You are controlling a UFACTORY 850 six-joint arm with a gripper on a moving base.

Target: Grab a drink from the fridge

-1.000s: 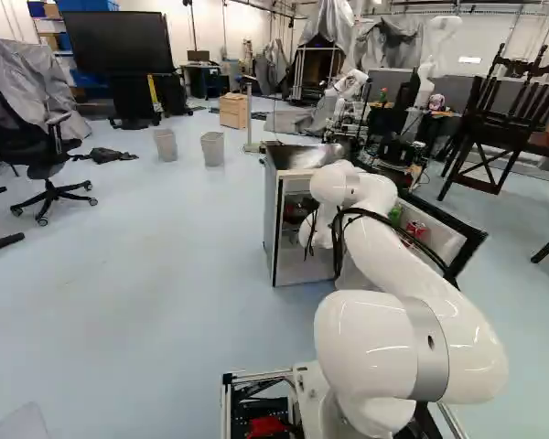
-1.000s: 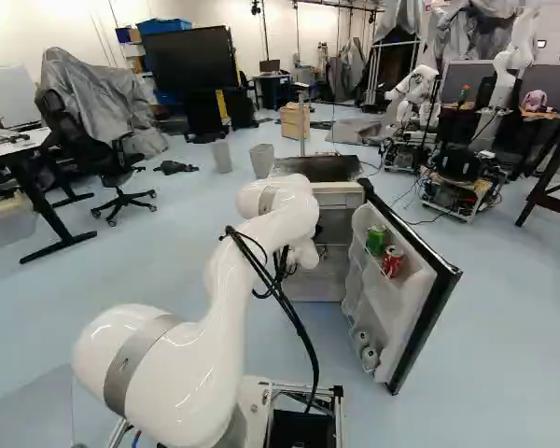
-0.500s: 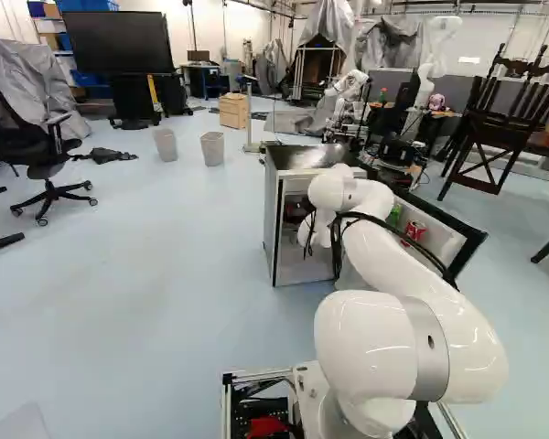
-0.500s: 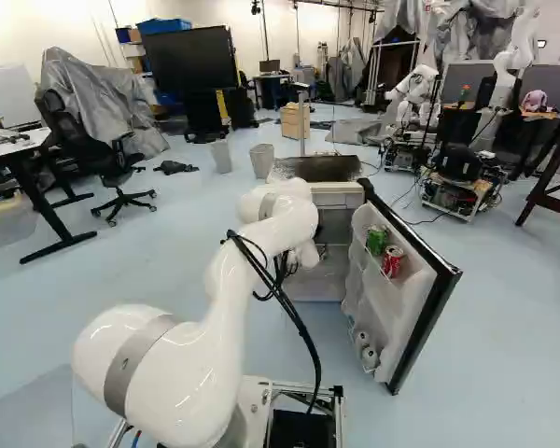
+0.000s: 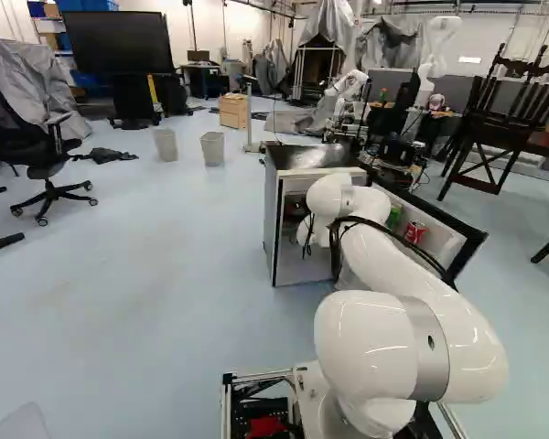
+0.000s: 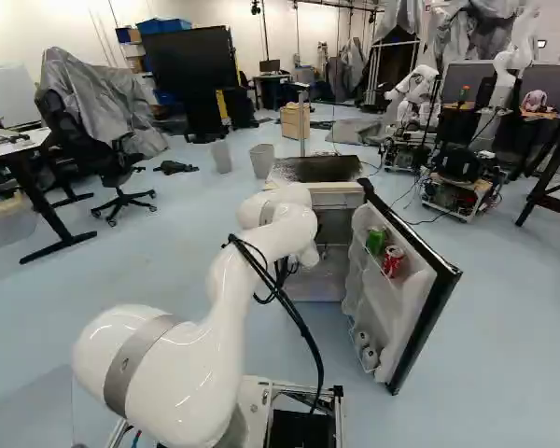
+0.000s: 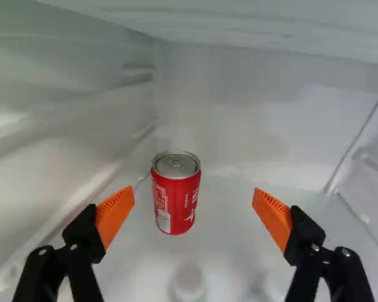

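The fridge [image 5: 272,219] stands ahead with its door [image 6: 427,322] swung out; the arm's wrist end is inside, and the gripper's fingers are hidden in both base views. In the wrist view the gripper [image 7: 194,192] is open with nothing held. A red can [image 7: 176,195] stands upright on the pale fridge floor [image 7: 239,233], ahead of the fingers and closer to one of them, near a side wall. In the door shelf are a green can [image 6: 376,241] and another red can [image 6: 393,261].
White round-topped things [image 6: 370,357] sit low in the door. The fridge's inner back wall [image 7: 258,119] and ceiling [image 7: 252,25] enclose the gripper. Farther off are two bins [image 5: 212,148], an office chair [image 5: 46,165], dark chairs [image 5: 499,137] and another robot [image 6: 415,93].
The arm's forward part has dipped slightly, and more of the fridge top shows behind it. The base and the door cans have stayed put.
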